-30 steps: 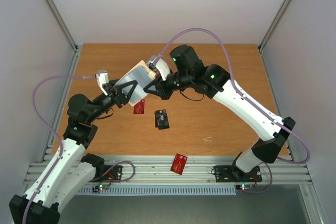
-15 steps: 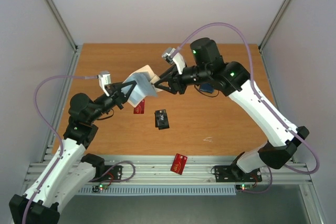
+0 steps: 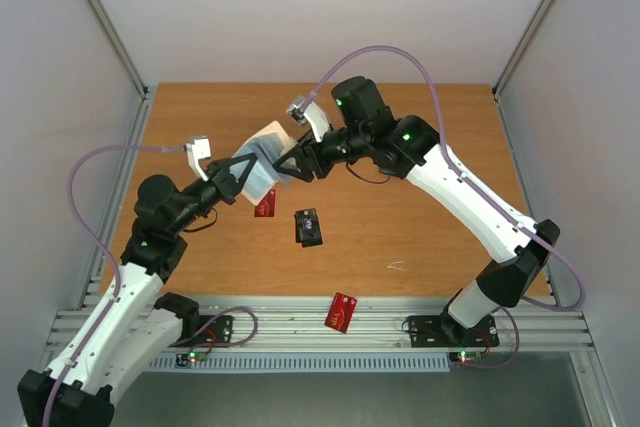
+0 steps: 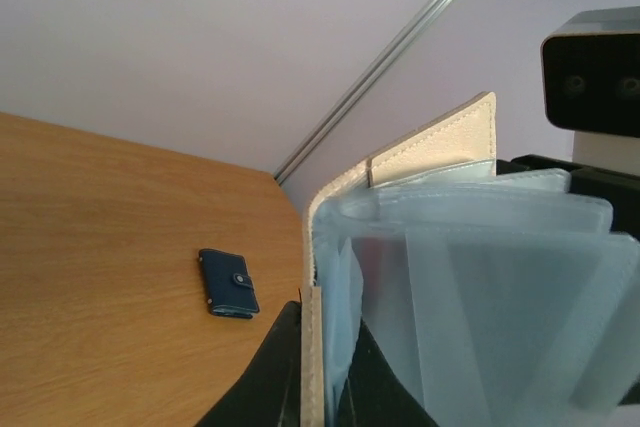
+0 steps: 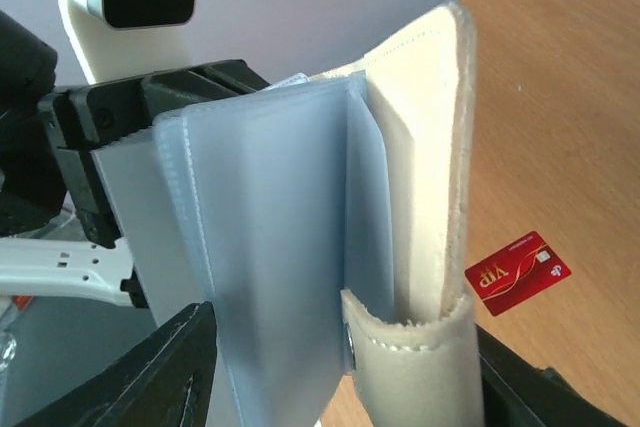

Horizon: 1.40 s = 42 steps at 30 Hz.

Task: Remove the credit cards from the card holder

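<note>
Card holder is held up off the table and fanned open. The left gripper is clamped on its beige cover, probably so the sleeves hang free for checking. The right gripper straddles the holder's other side; I cannot tell whether it is pinching. Sleeves still seem to hold a red card; one red card lies just under the holder, the black card near it, and the second red card well apart from it, so extraction looks only partly done.

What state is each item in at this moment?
card holder: open, held aloft, sleeves fanned
left gripper: shut on the holder's edge
right gripper: astride the holder, grip unclear
red card: loose on table
black card: loose on table
second red card: on near rail
wallet: closed
</note>
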### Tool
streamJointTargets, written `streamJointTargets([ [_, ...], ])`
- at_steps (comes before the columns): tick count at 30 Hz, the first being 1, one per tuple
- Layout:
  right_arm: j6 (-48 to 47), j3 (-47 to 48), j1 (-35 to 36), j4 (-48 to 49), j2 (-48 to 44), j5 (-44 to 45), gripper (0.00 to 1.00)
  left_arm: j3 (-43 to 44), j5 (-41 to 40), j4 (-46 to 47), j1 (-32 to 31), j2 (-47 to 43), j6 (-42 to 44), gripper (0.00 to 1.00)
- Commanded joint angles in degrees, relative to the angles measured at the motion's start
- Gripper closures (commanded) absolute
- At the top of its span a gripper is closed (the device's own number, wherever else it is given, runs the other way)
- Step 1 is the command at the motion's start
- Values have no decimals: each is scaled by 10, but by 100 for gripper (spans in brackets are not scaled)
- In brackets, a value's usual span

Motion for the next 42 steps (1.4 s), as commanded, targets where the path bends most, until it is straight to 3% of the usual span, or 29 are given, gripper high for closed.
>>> streamJointTargets([
  [1,16,16,15,14,23,26,39,20,-15,26,0,1,-20,100],
  [4,0,26,30,-5,36,69,40,17,-5,39,0,0,-21,100],
  [14,19,21,31,9,33,103,71,9,10,61,0,-1,-22,100],
  [19,27,20,30,3,26,107,95,4,7,54,-1,-6,-15,99],
  [22,38,18,25,-2,15,122,99,5,-16,16,0,-14,3,81],
  [25,62,12,5,-9,2,122,99,24,-70,-61,2,-13,77,63],
  [29,79,-6,-17,-13,-23,123,99,35,-99,-139,22,-28,165,55],
  [33,72,-6,-20,-30,-31,119,99,19,24,-106,38,-37,141,37],
  [36,67,-7,-19,-27,-36,107,99,13,113,-26,44,-29,96,25],
  [42,65,0,-19,-25,-37,107,99,17,168,47,48,-2,48,6],
])
